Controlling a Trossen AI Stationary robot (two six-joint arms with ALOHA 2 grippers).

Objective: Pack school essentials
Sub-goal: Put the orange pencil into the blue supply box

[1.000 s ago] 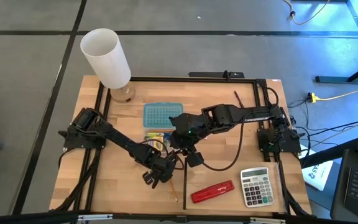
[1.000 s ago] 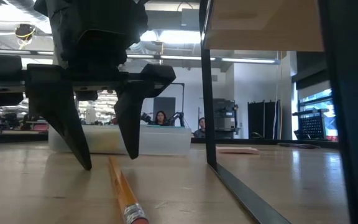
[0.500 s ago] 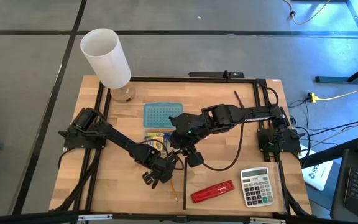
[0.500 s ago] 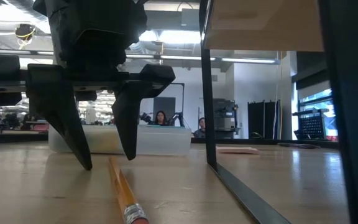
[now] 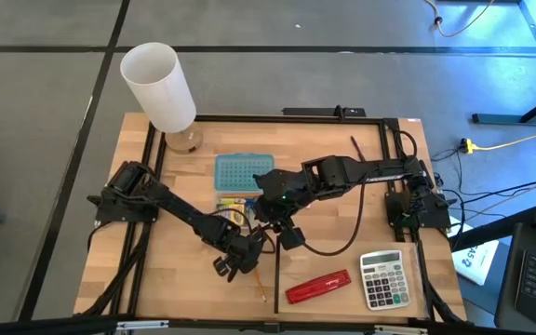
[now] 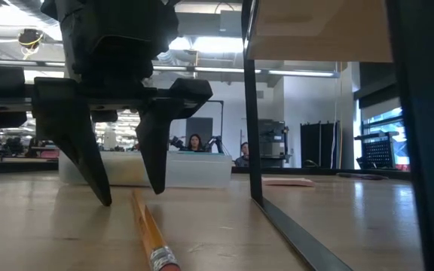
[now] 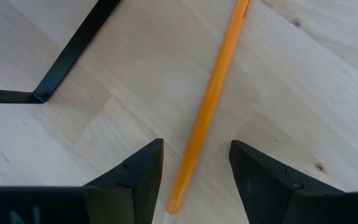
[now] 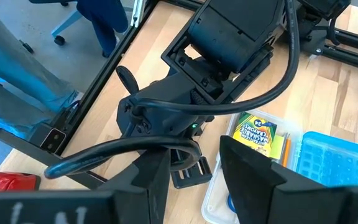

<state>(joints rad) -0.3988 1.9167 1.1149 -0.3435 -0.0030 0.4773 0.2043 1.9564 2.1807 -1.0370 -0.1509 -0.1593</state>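
left gripper [image 7: 194, 171] fingers drawn slightly narrower than earlier, astride pencil [image 7: 211, 102], not gripped, near bench's front edge | right gripper [image 5: 291, 237] part-open, nothing held

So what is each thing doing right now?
Left gripper: jaws open, straddling the pencil, not gripping it.
Orange pencil: lying flat on the table.
Right gripper: jaws open, holding nothing.
Crayon box: lying in the clear tray.
Red stapler: closed, lying on the table.
Grey calculator: flat, face up.
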